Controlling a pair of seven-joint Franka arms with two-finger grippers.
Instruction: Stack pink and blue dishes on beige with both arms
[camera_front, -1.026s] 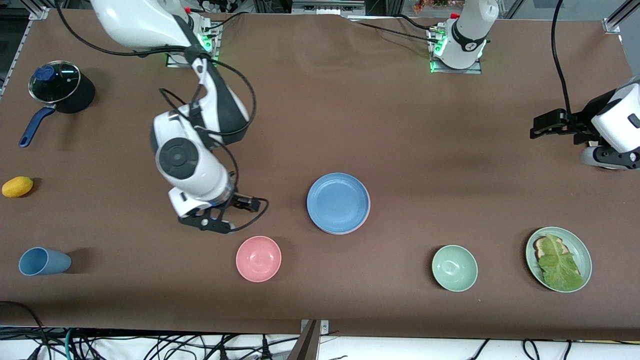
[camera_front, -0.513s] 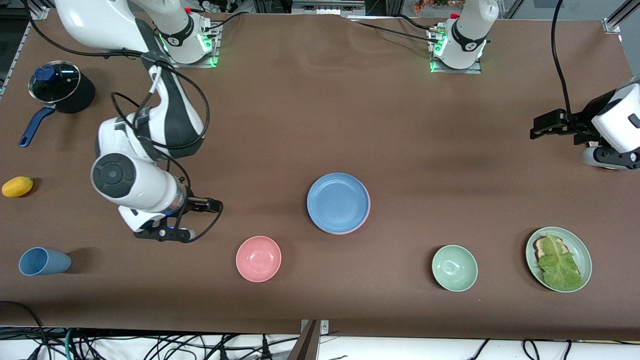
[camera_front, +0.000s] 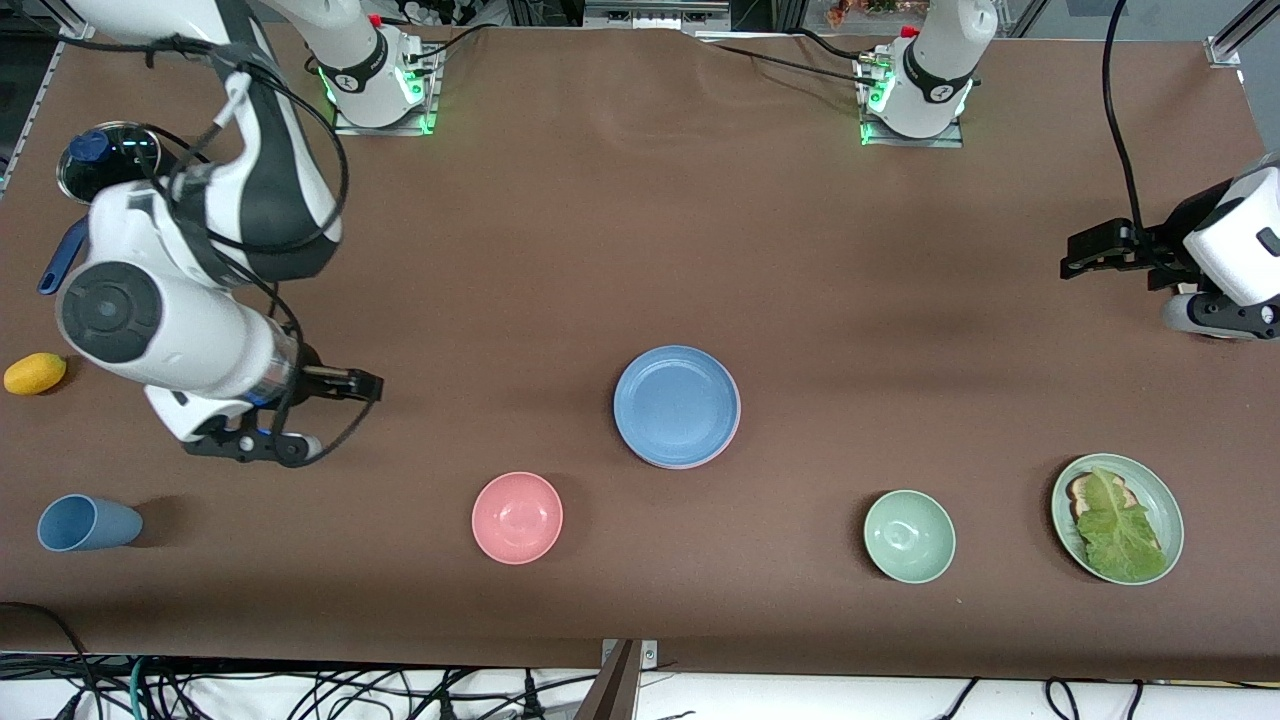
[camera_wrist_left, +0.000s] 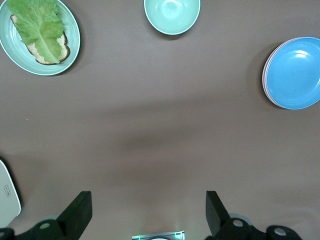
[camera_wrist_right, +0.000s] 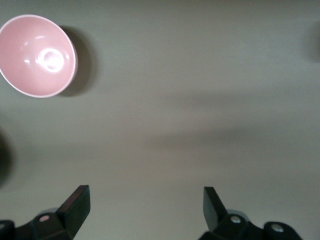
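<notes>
I see the stack mid-worktop (camera_front: 900, 250): blue plate (camera_front: 676, 405) on top, a thin pink plate (camera_front: 735, 432) rim showing under its edge. Can't tell from here whether the beige one sits beneath; no separate beige plate in view. Blue plate is glossy, shallow, round and empty.

Right end effector (camera_front: 352, 384) hovers over bare worktop toward the right arm's end, well apart from the stack, fingers (camera_wrist_right: 75, 202) spread wide with nothing between them. The stack lies off toward the left arm's end from it. The pink bowl (camera_front: 517, 517) sits between that end effector and the stack, nearer the front camera than both; the right wrist view shows the bowl (camera_wrist_right: 37, 55) and otherwise bare cloth.

Left end effector (camera_front: 1085, 250) hangs over the left arm's end of the worktop, arm waiting, fingers (camera_wrist_left: 80, 210) apart and empty. The stack is well apart from it, toward the right arm's end. The left wrist view catches the stack (camera_wrist_left: 294, 72) at the frame edge with the pink rim visible, plus the green bowl (camera_wrist_left: 172, 15) and the green plate with lettuce (camera_wrist_left: 70, 47).

Blue cup (camera_front: 85, 523), yellow fruit (camera_front: 35, 373) and pot (camera_front: 105, 160) sit near the right arm.
</notes>
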